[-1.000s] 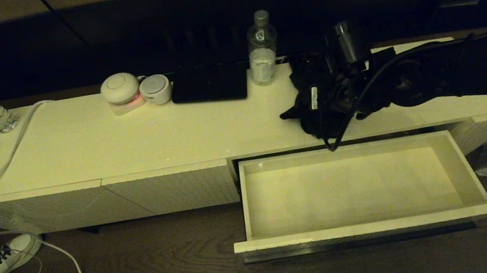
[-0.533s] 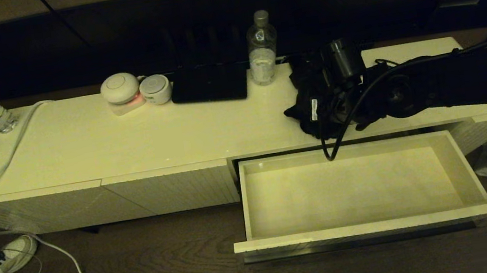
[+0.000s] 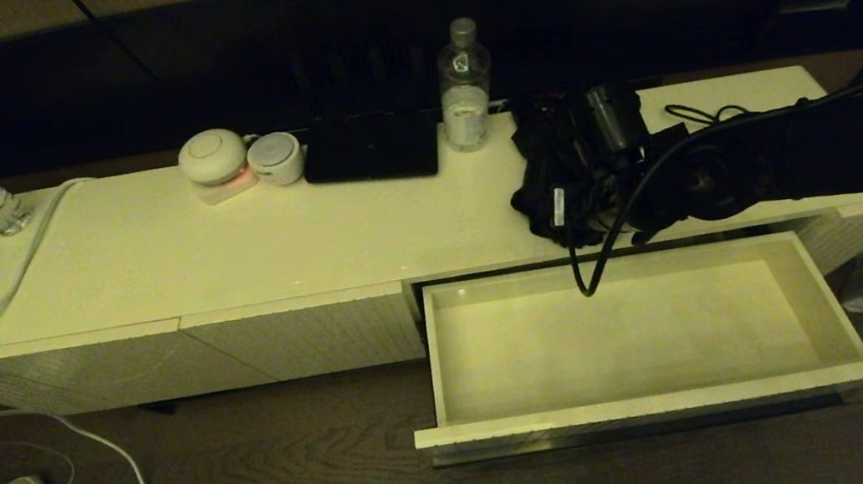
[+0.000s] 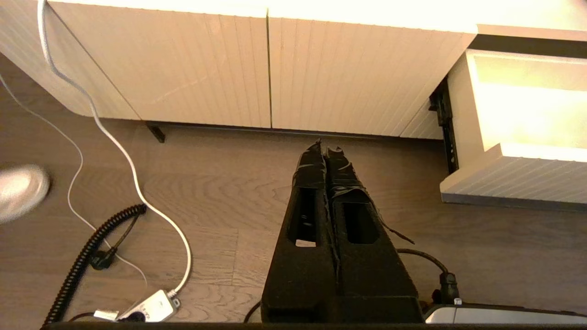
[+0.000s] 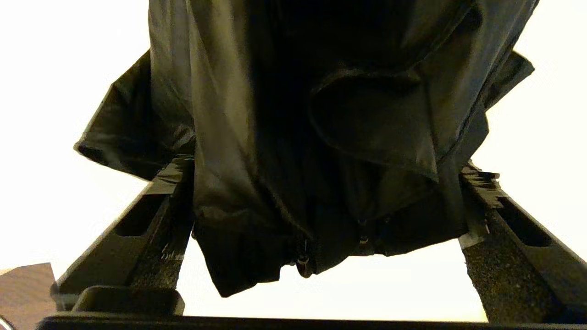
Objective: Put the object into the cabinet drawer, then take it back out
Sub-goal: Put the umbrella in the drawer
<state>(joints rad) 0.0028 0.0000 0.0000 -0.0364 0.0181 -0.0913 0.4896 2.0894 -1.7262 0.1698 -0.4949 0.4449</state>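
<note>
The right gripper (image 5: 321, 183) had its jaws spread wide, one on each side of the black umbrella (image 5: 321, 114), whose bunched fabric filled the gap between them; whether the jaws pressed the fabric cannot be told. In the head view this gripper (image 3: 573, 201) reached in from the right over the cabinet top (image 3: 229, 245), where the umbrella (image 3: 545, 175) lay near the front edge, just behind the open drawer (image 3: 819, 297). The drawer stood pulled out, its pale interior bare, and a thin black cable (image 3: 592, 274) from the arm hung over its rear edge. A clear bottle (image 3: 465, 85) stood just beside the umbrella, toward the back of the top. The left gripper (image 4: 326, 151) hung low over the wooden floor (image 4: 220, 183) with its jaws pressed together, facing the ribbed cabinet front (image 4: 229, 68).
</note>
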